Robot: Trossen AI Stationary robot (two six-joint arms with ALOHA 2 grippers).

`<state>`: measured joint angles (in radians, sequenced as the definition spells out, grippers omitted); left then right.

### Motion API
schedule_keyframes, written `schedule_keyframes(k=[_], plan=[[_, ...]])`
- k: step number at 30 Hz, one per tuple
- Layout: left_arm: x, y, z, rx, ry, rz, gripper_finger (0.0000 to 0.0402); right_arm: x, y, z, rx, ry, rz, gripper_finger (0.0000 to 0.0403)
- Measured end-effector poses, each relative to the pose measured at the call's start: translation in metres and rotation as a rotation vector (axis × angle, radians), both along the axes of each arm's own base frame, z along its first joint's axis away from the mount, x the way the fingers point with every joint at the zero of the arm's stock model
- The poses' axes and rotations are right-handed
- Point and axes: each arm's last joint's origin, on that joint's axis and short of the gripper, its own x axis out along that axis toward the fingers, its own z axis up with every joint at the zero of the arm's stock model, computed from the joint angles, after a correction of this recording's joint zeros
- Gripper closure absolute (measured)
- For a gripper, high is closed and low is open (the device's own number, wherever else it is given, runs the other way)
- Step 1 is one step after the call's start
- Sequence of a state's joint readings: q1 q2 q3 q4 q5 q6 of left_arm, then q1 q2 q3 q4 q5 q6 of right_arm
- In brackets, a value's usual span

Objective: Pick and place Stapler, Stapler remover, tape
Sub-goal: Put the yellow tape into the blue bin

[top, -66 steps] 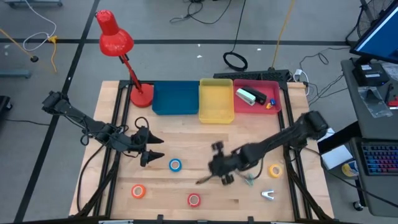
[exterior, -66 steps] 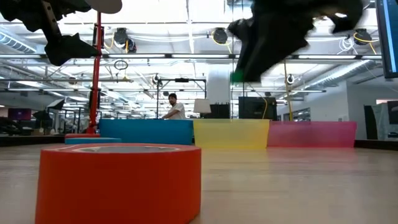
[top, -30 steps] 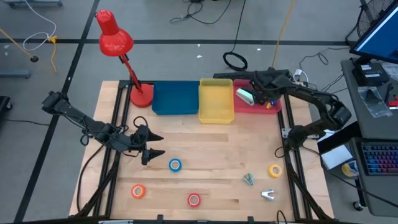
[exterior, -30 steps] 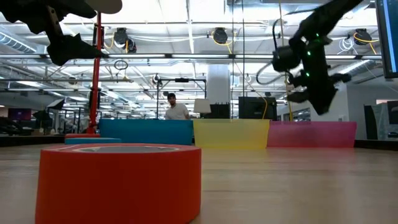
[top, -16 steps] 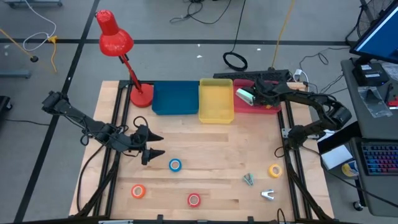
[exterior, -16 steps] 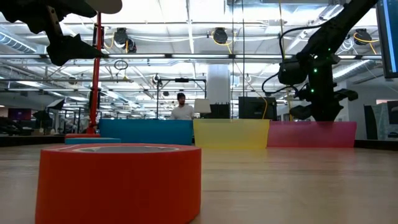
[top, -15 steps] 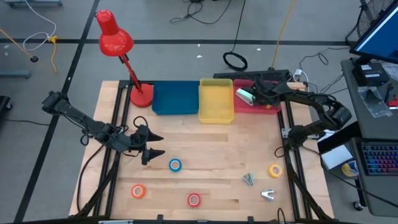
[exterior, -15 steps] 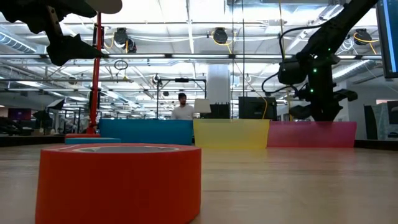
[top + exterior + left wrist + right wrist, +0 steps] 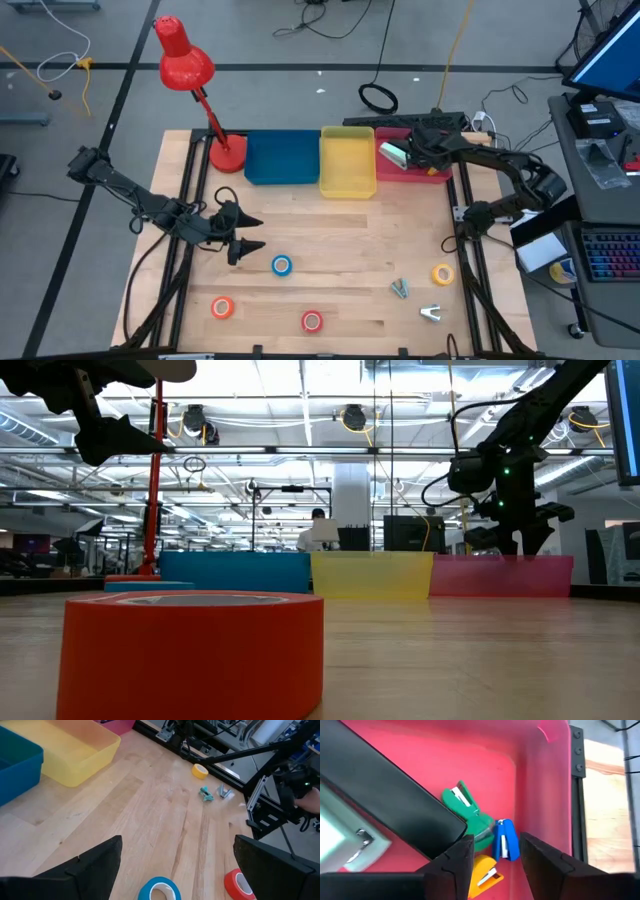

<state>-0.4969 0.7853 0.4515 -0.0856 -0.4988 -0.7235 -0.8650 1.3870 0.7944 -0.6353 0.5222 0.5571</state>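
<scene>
Staple removers, a green one point(image 9: 470, 812), a blue one point(image 9: 506, 840) and a yellow one point(image 9: 482, 874), lie bunched together on the floor of the pink bin point(image 9: 440, 172) at the upper right of the high view, apparently sorted there by kind. The right gripper point(image 9: 492, 855) hangs low over that bin, its dark fingers parted with nothing between them, so it looks released just above the blue remover. A pale green stapler point(image 9: 393, 154) lies in the same bin's left part. On the bench point(image 9: 330, 225), lower right in the high view, another green remover point(image 9: 400, 289) and a silver one point(image 9: 431, 313) wait beside the yellow tape roll point(image 9: 442, 273), well apart from the bins. The blue roll point(image 9: 281, 265), orange roll point(image 9: 222, 307) and red roll point(image 9: 312, 321) lie scattered across the lower centre and left, none binned yet. The yellow bin point(image 9: 347, 160) and blue bin point(image 9: 281, 157) look bare, probably kept for other kinds. The left gripper point(image 9: 243, 240) waits just left of the blue roll, fingers spread and holding nothing. A red desk lamp point(image 9: 185, 62) stands at the upper left.
</scene>
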Motion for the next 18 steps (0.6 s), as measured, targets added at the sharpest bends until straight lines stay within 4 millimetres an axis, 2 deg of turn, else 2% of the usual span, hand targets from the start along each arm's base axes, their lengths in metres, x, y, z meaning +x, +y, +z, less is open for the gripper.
schedule_keyframes(k=[3,9,13,18], plan=[[0.0,0.0,0.0,-0.001,-0.001,0.0,0.0023,0.0,0.002,0.006,0.006,-0.067,0.005,0.0255],[0.001,-0.001,0.003,-0.015,-0.029,-0.001,0.0023,0.003,0.019,0.027,0.089,-0.344,0.07,0.0274],[0.001,-0.001,0.004,-0.02,-0.038,-0.002,0.0023,0.006,0.043,0.045,0.15,-0.471,0.194,0.0288],[0.002,-0.001,0.006,-0.032,-0.06,-0.002,0.0023,0.007,0.084,0.065,0.269,-0.635,0.334,0.0307]])
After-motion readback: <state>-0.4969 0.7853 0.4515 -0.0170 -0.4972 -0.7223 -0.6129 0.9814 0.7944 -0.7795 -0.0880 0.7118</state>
